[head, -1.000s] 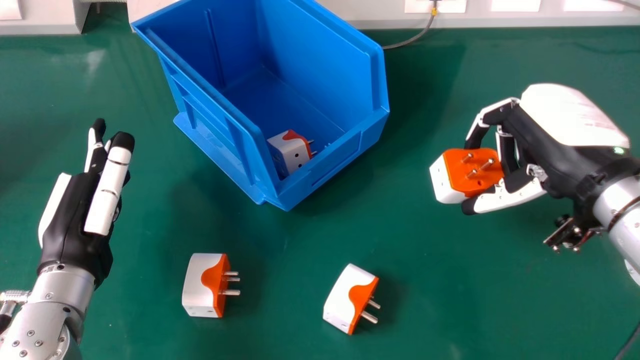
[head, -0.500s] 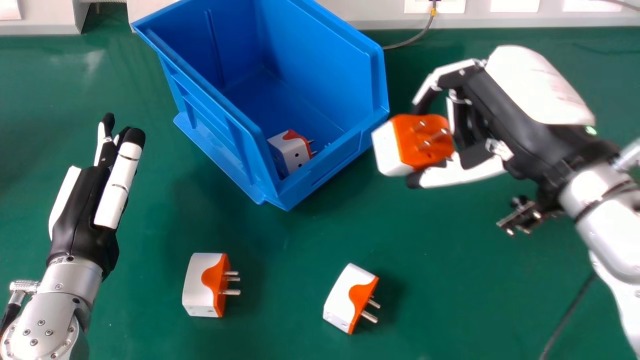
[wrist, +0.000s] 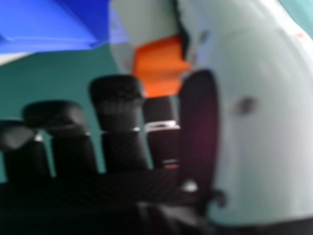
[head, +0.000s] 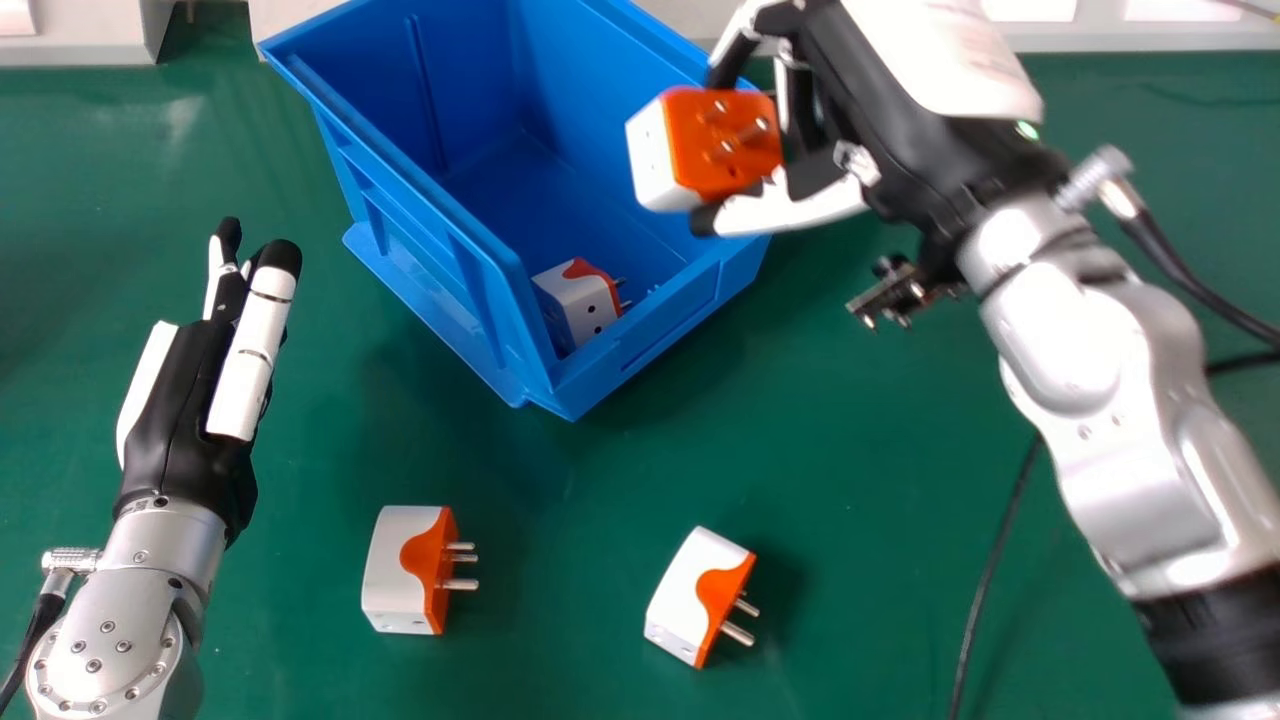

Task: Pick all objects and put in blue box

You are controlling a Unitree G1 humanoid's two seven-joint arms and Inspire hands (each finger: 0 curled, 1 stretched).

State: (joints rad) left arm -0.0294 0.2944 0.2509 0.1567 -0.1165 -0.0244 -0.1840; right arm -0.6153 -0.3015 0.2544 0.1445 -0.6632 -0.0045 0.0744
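Silver right forearm [head: 1075, 350] aslant, hand [head: 890, 115] near box [head: 665, 325]

Lab or workshop, I judge: I see smooth green worktop [head: 800, 500], stackable-type blue box [head: 640, 350], pale panel [head: 1180, 36] along far edge, black cable [head: 985, 580].

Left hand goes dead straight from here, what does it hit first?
Likely the outer left side of the blue box, toward its far end: the left hand's fingers point that way. Its height is unclear, so it might pass above the rim.
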